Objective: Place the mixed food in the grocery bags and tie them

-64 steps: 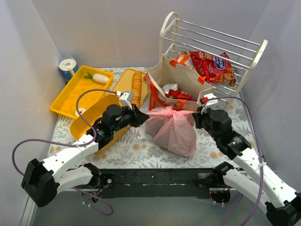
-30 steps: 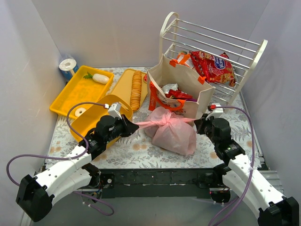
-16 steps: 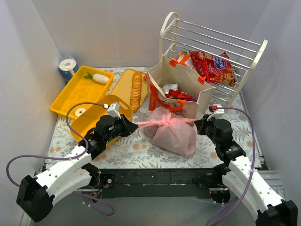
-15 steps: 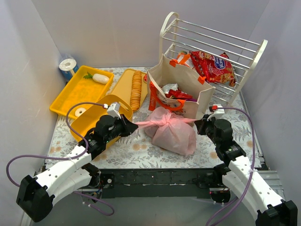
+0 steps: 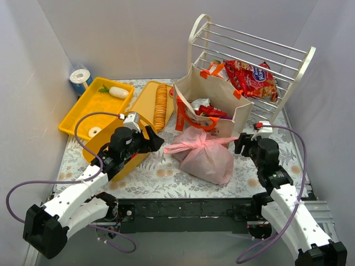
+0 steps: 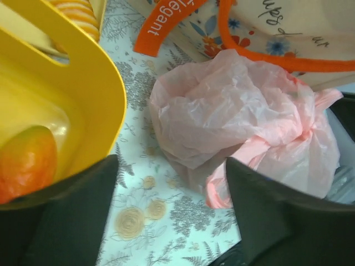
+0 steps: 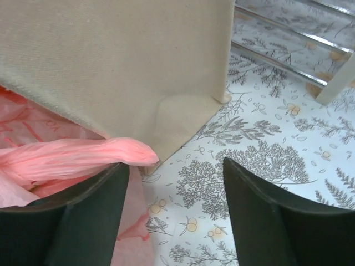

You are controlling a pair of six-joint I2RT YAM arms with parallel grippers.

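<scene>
Top cam: pink bag [image 5: 206,158] sits mid-table on the floral cloth [image 5: 155,173]. It's knotted at the neck w/ one ear sticking out each side, right in front of the beige tote [image 5: 213,91] and up against its front wall. L gripper [image 5: 156,141] is just off one ear, R gripper [image 5: 239,145] just off the other. From up here the jaws are too dark to call.

L wrist cam sorts it out. L gripper [image 6: 171,169] has its fingers wide apart w/ nothing between them. The pink bag [image 6: 233,111] lies crumpled just beyond, knot [image 6: 302,133] toward frame right. This cam also gives the tote's orange strap [image 6: 161,26] hanging over the cloth by the bag. And there's an orange-green fruit [image 6: 25,160] in the yellow tray [image 6: 83,88], which the top cam doesn't show.

R wrist cam: R gripper [image 7: 175,166] is wide too, holding nothing. The pink bag [image 7: 72,158] pokes one twisted ear in, loose, its tip at the tote [image 7: 111,61] bottom corner, just above the frame-left finger. Touching that finger or not, can't tell.

The top cam has the rest. Snack packets [image 5: 206,111] are inside the tote and a red packet [image 5: 252,77] is on the white rack [image 5: 249,44] behind it. A cracker row [image 5: 161,104] lies in another yellow tray.
</scene>
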